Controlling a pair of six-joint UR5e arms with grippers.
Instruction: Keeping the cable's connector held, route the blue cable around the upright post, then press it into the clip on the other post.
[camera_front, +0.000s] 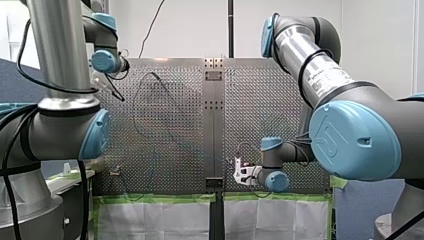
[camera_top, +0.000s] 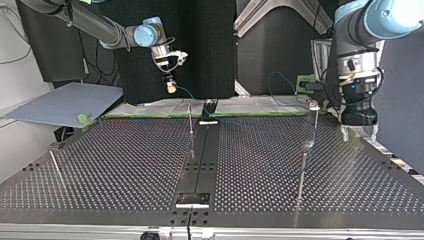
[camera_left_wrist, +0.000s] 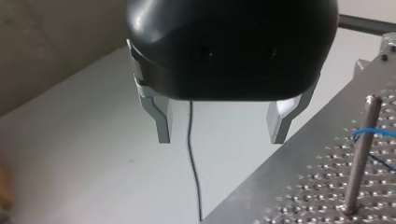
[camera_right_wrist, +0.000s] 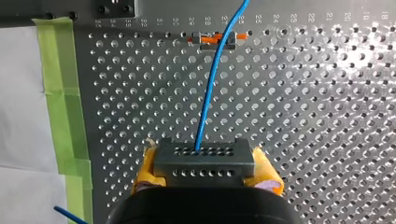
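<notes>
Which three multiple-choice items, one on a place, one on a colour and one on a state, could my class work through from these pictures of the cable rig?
1. Where is the grey connector?
A: between the pads of my right end effector
B: lying loose, held by nothing
C: in a person's hand

2. What colour is the cable leaving the grey connector?
A: red
B: blue
C: green

3. How does my left end effector stand?
A: shut on the cable
B: shut on the grey connector
C: open, gripping nothing

Key:
1 A, since the right wrist view shows the yellow pads clamping the block's sides.
2 B, since the cable runs blue out of one of the block's holes.
3 C, since the left wrist view shows its metal fingers wide apart and gripping nothing.
</notes>
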